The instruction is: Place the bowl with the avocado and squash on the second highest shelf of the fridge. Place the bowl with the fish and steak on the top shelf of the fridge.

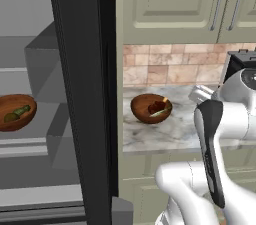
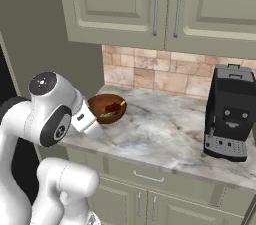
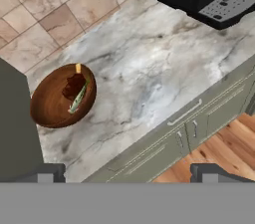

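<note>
A brown wooden bowl (image 1: pixel 151 108) sits on the marble counter and holds the dark red-brown steak (image 3: pixel 73 87) with its orange tip and the pale fish (image 3: pixel 79 96). It also shows as the bowl (image 2: pixel 106 108) close to my hand, and as the bowl (image 3: pixel 62 96) at the left of the hand view. My gripper (image 3: pixel 128 173) hovers open above the counter's front edge, apart from the bowl, with nothing between its fingers. Inside the fridge (image 1: pixel 82 94), a second wooden bowl (image 1: pixel 15 111) with the avocado (image 1: pixel 11 117) and squash (image 1: pixel 21 110) rests on a grey shelf (image 1: pixel 30 141), below another shelf.
A black coffee machine (image 2: pixel 230 114) stands at the right end of the counter (image 2: pixel 160 129). Cabinet doors hang above the tiled wall, and drawers and doors run below the counter edge. The fridge's black frame stands between its interior and the counter.
</note>
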Tool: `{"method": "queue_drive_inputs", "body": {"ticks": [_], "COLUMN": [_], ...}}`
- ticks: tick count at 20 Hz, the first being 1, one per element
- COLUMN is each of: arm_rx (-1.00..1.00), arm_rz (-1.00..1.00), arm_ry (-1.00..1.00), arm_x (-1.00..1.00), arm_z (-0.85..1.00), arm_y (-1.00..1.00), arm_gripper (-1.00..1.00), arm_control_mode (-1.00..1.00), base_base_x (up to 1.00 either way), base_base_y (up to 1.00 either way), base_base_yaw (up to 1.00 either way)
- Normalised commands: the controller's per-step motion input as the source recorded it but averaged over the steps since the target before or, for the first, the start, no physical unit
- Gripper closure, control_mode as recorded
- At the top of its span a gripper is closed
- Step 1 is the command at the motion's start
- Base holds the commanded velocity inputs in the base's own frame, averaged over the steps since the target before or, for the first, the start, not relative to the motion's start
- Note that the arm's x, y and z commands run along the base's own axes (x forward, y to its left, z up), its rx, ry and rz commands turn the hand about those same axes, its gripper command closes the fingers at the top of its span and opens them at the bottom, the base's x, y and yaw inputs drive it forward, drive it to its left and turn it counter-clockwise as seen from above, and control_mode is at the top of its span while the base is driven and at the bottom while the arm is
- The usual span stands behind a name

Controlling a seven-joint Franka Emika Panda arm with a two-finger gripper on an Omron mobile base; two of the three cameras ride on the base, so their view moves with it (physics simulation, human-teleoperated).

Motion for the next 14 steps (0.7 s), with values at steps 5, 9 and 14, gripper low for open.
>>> {"method": "queue_drive_inputs", "body": {"ticks": [5,9,14], "arm_rx": [0.00,0.01,0.04], "arm_rz": [0.05,0.07,0.06], "arm_ry": [0.26,0.25,0.21], "arm_x": [1.00,1.00,1.00], "arm_z": [-0.61,-0.71,-0.42], "arm_y": [0.15,0.03,0.00], "arm_gripper": [-1.00,-1.00,-1.00], "arm_control_mode": [-1.00,-1.00,-1.00], "base_base_x": [0.00,0.00,0.00], "base_base_y": [0.00,0.00,0.00], "base_base_yaw": [0.00,0.00,0.00]}}
